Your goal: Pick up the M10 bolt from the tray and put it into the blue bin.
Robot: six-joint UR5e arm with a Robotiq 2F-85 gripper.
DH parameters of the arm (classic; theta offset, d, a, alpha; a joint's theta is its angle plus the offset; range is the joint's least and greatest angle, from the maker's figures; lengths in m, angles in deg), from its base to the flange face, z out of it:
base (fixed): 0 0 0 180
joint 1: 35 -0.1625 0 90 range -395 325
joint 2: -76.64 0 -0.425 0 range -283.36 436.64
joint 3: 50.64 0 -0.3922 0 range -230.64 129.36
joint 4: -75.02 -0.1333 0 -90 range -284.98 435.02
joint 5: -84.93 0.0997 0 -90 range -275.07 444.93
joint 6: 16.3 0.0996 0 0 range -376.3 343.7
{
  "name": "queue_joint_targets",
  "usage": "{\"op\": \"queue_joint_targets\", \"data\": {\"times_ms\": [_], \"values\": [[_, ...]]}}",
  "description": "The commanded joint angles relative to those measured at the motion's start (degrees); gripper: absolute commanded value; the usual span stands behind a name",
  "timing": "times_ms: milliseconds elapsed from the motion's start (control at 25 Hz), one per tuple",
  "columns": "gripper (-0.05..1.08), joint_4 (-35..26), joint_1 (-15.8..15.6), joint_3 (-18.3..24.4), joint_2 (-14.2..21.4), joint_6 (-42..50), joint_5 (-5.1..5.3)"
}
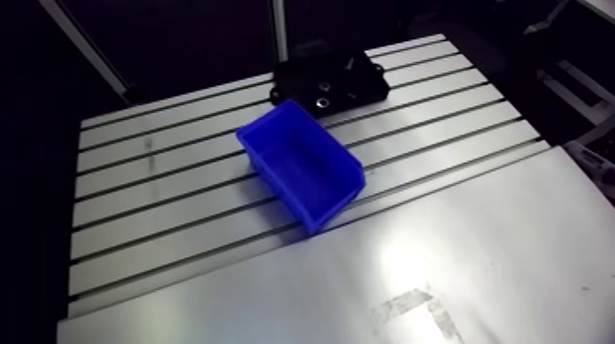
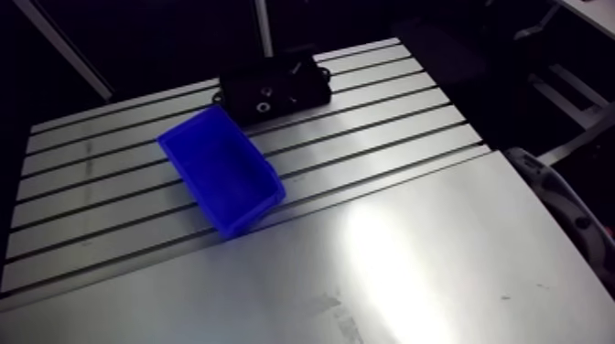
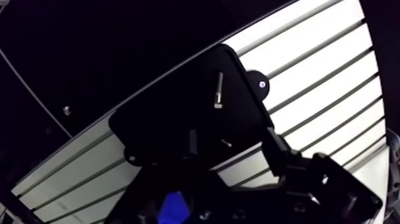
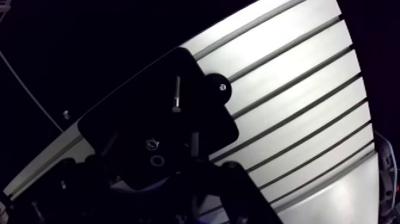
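Note:
In the wrist view a silver bolt (image 3: 218, 89) lies loose on the black tray (image 3: 172, 113), toward its far end. Ahead of and below my gripper (image 3: 202, 161) is the tray; the dark fingers (image 3: 280, 152) stand apart with nothing between them, well short of the bolt. Small parts, a nut and a washer (image 4: 153, 144), rest on the tray's near part. In the arm view the tray (image 1: 329, 82) sits at the table's far edge. The blue bin (image 1: 302, 165) stands just in front of it, turned at an angle and showing nothing inside. The gripper is out of the arm view.
The slotted aluminium table (image 1: 137, 183) stretches left and right of the bin. A smooth metal plate (image 1: 412, 274) with a worn tape mark (image 1: 416, 306) covers the near side. Beyond the tray the table ends in a dark drop.

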Motion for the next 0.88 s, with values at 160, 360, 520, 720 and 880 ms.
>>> {"op": "queue_joint_targets", "data": {"times_ms": [160, 360, 520, 720, 880], "values": [[0.41, 3.3, 0.3, -1.7, -2.6, -0.2, 0.07], [0.45, 3.4, 0.2, -2.7, -2.6, -0.5, 0.07], [0.47, 4.4, 0.1, -3.3, -2.6, -1.3, -0.02], [0.47, 7.2, 0.2, -4.3, -3.0, -1.4, -0.20], [0.48, 7.6, 0.3, -5.0, -3.8, -1.4, -0.20]]}}
